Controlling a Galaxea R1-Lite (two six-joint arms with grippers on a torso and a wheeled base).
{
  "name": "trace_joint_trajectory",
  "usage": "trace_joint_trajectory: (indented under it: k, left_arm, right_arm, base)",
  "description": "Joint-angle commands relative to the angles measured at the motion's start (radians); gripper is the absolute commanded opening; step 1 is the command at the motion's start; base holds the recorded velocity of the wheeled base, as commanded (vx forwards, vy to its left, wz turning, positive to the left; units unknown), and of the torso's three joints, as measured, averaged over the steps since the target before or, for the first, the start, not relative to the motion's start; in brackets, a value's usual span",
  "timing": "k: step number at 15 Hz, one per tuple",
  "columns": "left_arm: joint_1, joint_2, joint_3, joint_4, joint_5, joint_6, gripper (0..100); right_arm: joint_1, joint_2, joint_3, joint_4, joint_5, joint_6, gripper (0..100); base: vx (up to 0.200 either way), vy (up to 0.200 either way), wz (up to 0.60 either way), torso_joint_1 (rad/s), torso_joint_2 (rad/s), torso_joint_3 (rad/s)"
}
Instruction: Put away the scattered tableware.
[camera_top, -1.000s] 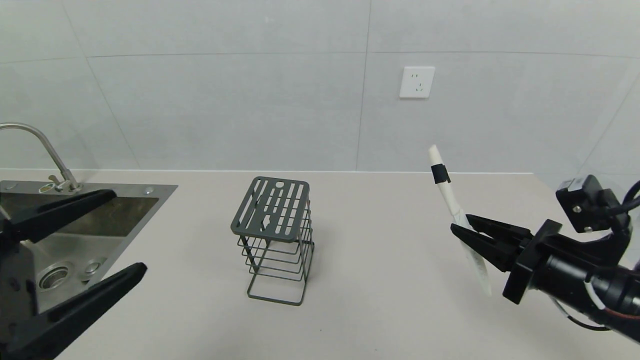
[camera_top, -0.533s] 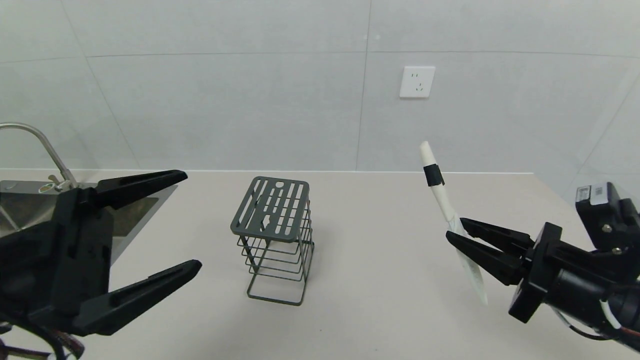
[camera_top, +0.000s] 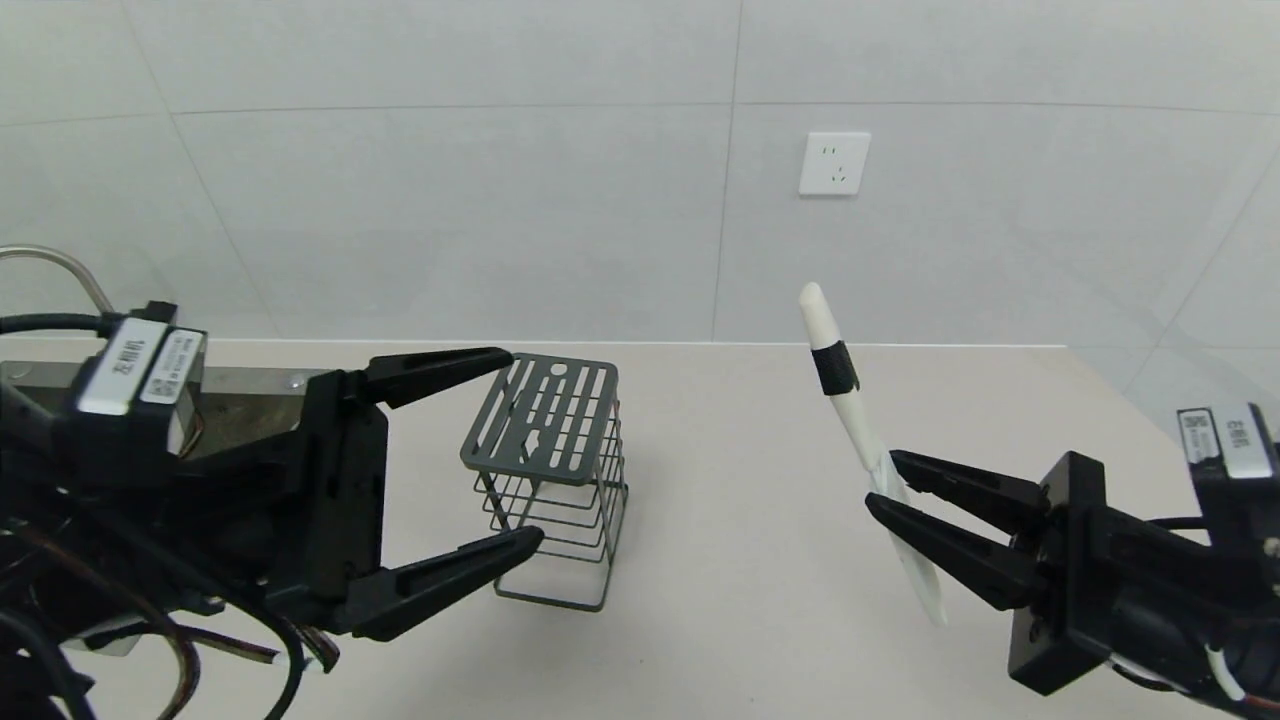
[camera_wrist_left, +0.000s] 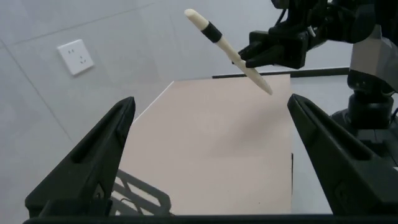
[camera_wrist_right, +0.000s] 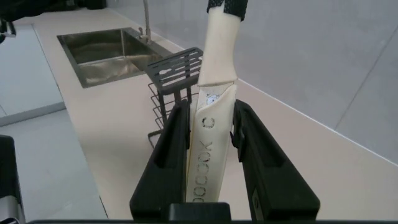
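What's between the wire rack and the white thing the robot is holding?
Only bare counter lies between the wire rack and the white utensil held in the right gripper; the head view shows it.

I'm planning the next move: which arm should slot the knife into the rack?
Left. The right gripper is shut on the knife, handle up. The left gripper is open and empty near the rack, so it is probably better for taking the knife's handle and slotting it.

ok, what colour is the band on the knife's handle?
Black: the band wraps the knife's cream-white handle. The head view shows it best.
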Motion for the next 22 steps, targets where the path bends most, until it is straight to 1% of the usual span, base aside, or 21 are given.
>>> trace_joint_trajectory:
  k: [1,2,5,6,7,8,9,10,11,14,16,19,20,21,22]
  left_arm:
    - [-0.033,0.052,-0.008,-0.015,0.000,0.000,100]
    - [-0.047,0.058,-0.016,-0.020,0.000,-0.002,100]
    - [-0.122,0.096,-0.088,-0.021,0.000,-0.038,100]
    - [-0.151,0.131,-0.136,-0.023,0.000,-0.057,100]
    - [-0.171,0.171,-0.176,-0.032,0.000,-0.063,100]
    - [-0.191,0.220,-0.209,-0.060,0.000,-0.077,100]
    - [-0.217,0.266,-0.232,-0.070,0.000,-0.104,100]
    - [-0.246,0.299,-0.260,-0.070,0.000,-0.118,100]
    - [-0.277,0.322,-0.289,-0.070,0.000,-0.118,100]
    - [-0.316,0.385,-0.381,-0.070,0.000,-0.127,100]
    - [-0.337,0.395,-0.419,-0.070,0.002,-0.153,100]
    - [-0.362,0.389,-0.473,-0.070,0.013,-0.236,100]
    - [-0.366,0.388,-0.496,-0.070,0.031,-0.276,100]
    - [-0.366,0.389,-0.516,-0.070,0.049,-0.304,100]
    - [-0.374,0.392,-0.536,-0.070,0.054,-0.327,100]
  right_arm:
    - [0.009,0.012,-0.002,-0.001,0.008,-0.004,0]
    - [0.010,0.009,0.000,-0.002,0.028,-0.009,0]
    - [0.040,-0.012,-0.003,-0.006,0.040,-0.029,0]
    - [0.040,-0.018,-0.011,-0.006,0.042,-0.029,0]
    - [0.041,-0.021,-0.020,-0.006,0.042,-0.030,0]
    - [0.046,-0.026,-0.031,-0.006,0.042,-0.030,0]
    - [0.046,-0.034,-0.031,-0.006,0.042,-0.030,0]
    - [0.046,-0.040,-0.029,-0.006,0.042,-0.030,0]
    - [0.047,-0.053,-0.031,-0.006,0.042,-0.030,0]
    - [0.053,-0.083,-0.029,-0.012,0.058,-0.030,0]
    - [0.053,-0.089,-0.020,-0.012,0.061,-0.030,0]
    - [0.055,-0.093,-0.009,-0.012,0.069,-0.030,0]
    - [0.056,-0.093,0.003,-0.013,0.078,-0.032,0]
    - [0.063,-0.096,0.006,-0.013,0.078,-0.032,0]
    - [0.064,-0.096,0.007,-0.013,0.078,-0.032,0]
  base:
    - [0.000,0.000,0.00,0.000,0.00,0.000]
    - [0.000,0.000,0.00,0.000,0.00,0.000]
    - [0.000,0.000,0.00,0.000,0.00,0.000]
    - [0.000,0.000,0.00,0.000,0.00,0.000]
    - [0.000,0.000,0.00,0.000,0.00,0.000]
    - [0.000,0.000,0.00,0.000,0.00,0.000]
    - [0.000,0.000,0.00,0.000,0.00,0.000]
    - [0.000,0.000,0.00,0.000,0.00,0.000]
    - [0.000,0.000,0.00,0.000,0.00,0.000]
    - [0.000,0.000,0.00,0.000,0.00,0.000]
    - [0.000,0.000,0.00,0.000,0.00,0.000]
    - [0.000,0.000,0.00,0.000,0.00,0.000]
    - [0.000,0.000,0.00,0.000,0.00,0.000]
    - [0.000,0.000,0.00,0.000,0.00,0.000]
    - [0.000,0.000,0.00,0.000,0.00,0.000]
